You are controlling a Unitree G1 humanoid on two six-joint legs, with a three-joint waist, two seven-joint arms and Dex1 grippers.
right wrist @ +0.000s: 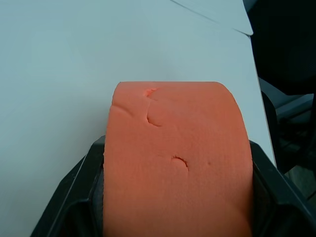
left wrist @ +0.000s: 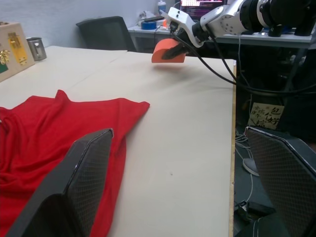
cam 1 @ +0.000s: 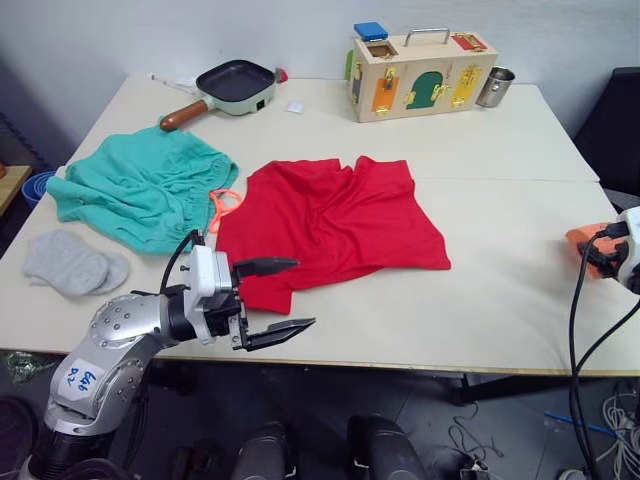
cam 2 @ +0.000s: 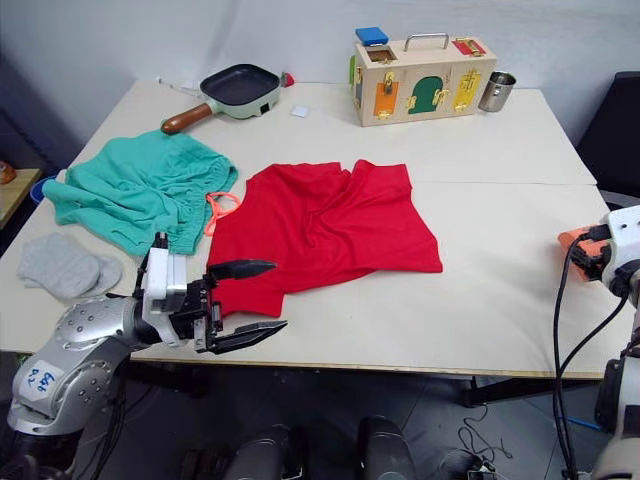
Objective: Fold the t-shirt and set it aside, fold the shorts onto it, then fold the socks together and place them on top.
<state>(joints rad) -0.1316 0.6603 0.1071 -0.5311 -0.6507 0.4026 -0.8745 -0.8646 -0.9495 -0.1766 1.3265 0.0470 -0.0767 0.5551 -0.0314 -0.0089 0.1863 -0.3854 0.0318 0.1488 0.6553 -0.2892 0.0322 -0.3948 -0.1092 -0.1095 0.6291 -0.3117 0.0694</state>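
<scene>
The t-shirt (cam 1: 335, 225) lies rumpled mid-counter (cam 1: 500, 300), the shorts (cam 1: 140, 190) and socks (cam 1: 72, 264) well to its left. It looks light, limp and prone to bunching, so a pinch at the near hem corner seems best. The left hand (cam 1: 278, 297) hovers there, fingers spread wide. The right hand (right wrist: 177, 163) is clamped on an orange foam block (right wrist: 177, 148), largely cut off at the counter's right edge.
</scene>
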